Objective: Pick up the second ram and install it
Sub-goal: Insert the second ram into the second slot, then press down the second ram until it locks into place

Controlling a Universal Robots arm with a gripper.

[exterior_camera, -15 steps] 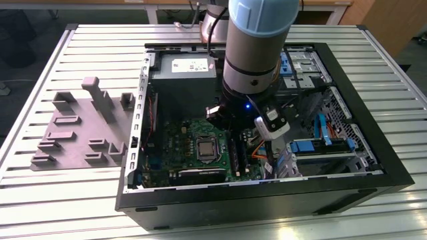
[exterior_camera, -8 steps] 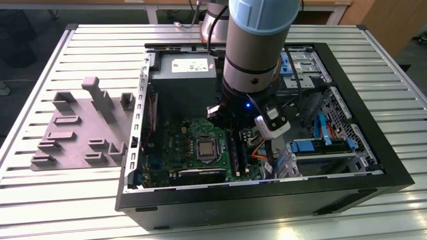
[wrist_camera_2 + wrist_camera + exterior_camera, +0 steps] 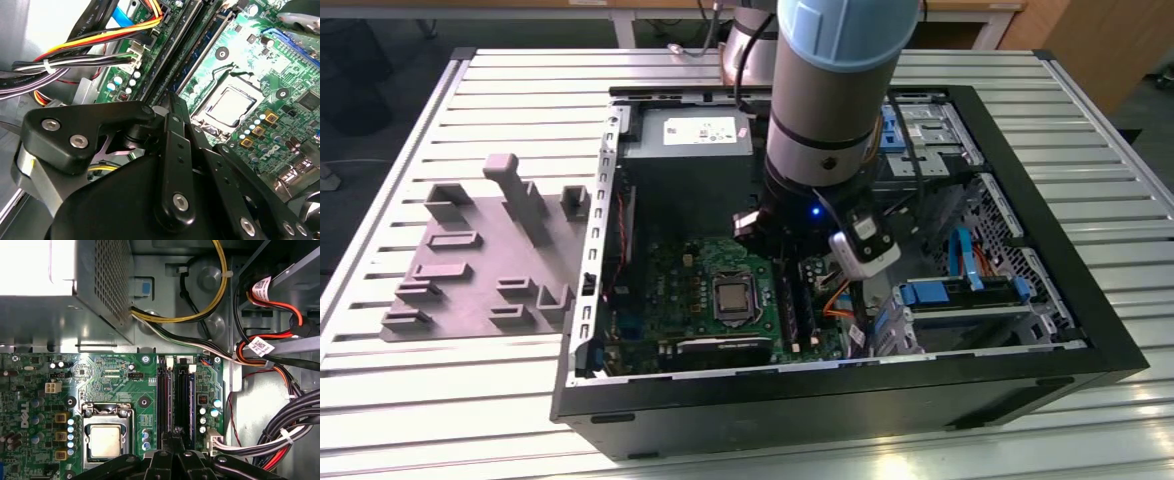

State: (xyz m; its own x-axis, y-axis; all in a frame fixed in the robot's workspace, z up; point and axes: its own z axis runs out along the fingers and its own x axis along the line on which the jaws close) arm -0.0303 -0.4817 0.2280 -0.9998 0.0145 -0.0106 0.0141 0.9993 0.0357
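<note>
A grey fixture plate (image 3: 454,270) with raised blocks lies on the slatted surface (image 3: 454,420), just off the exterior view's left of the open case (image 3: 854,400). Inside the case, the green board (image 3: 680,290) lies flat on the floor, with the square socket (image 3: 734,298) near its middle and the power supply (image 3: 687,160) against the far wall.

The arm (image 3: 834,100) comes down into the middle of the case. In the first wrist view the pincer (image 3: 175,437) sits right at the near end of the memory slots (image 3: 165,400). The ram (image 3: 184,400) stands on edge in those slots just beyond the pincer's tip, beside the socket. Its long axis runs along the slots, pointing from the pincer toward the power supply end of the case. The pincer is shut, but whether it is clamped on the ram, I cannot tell.

Toward the case's side beyond the slots, bundled cables (image 3: 280,440) in black, red and yellow hang along the metal wall.
</note>
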